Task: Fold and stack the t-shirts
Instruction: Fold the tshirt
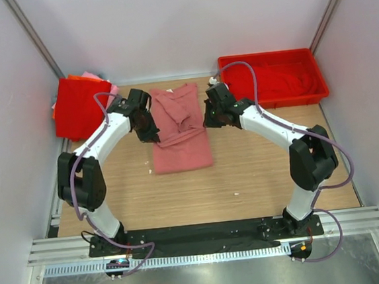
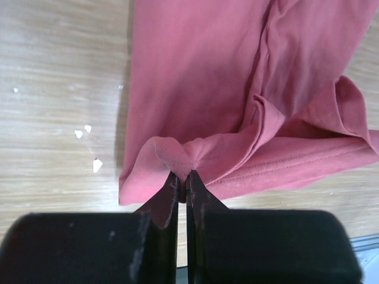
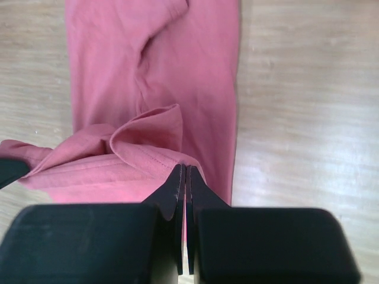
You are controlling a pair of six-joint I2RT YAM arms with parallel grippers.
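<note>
Where the two arms meet over the middle of the table (image 1: 259, 176), the salmon-pink t-shirt (image 1: 184, 152) lies lengthwise on the wood, its near part flat and its far part rumpled.

The left gripper (image 2: 182, 177) has its jaws pressed together on a small pucker of cloth at the shirt's left edge, and the fabric is drawn up into a peak between the tips. The right gripper (image 3: 185, 170) is likewise closed tight, nipping the stitched hem on the shirt's right side. A loose curl of that hem stands up just beside it. Between the two grips the hem band runs across the shirt, slightly raised off the layer beneath.

At the far left corner sits a pile of t-shirts (image 1: 80, 108), bright red on top, with orange and pink edges showing at the rear. It lies apart from the salmon-pink shirt.

At the far right corner stands a red tray (image 1: 279, 103) holding red cloth (image 1: 284, 80). This is possibly another shirt, though the overhead view does not settle it.

A few white specks (image 2: 98, 164) lie on the wood just left of the shirt.
</note>
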